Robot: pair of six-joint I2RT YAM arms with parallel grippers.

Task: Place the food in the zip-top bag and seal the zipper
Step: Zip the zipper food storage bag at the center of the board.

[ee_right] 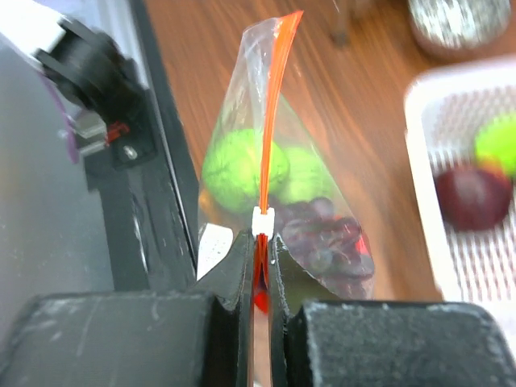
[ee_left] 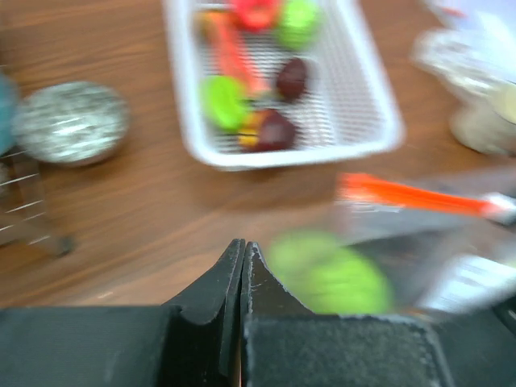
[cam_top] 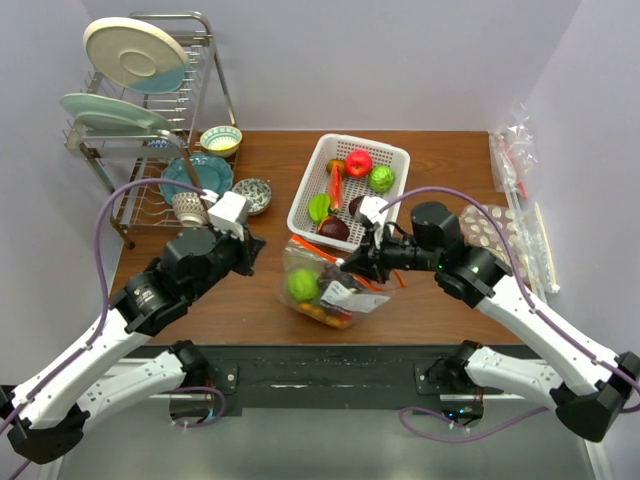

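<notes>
The zip-top bag hangs above the desk just near of the white basket, bulging with green fruit and dark grapes. It looks thin, limp and slippery, weighted low by its load, so the stiffer zipper seems the sensible place to hold. The right end effector is clamped on that strip near its middle, beside a small white tab. The strip's long axis runs left and right away from it. The left end effector is pinched together on nothing, left of the bag.
</notes>
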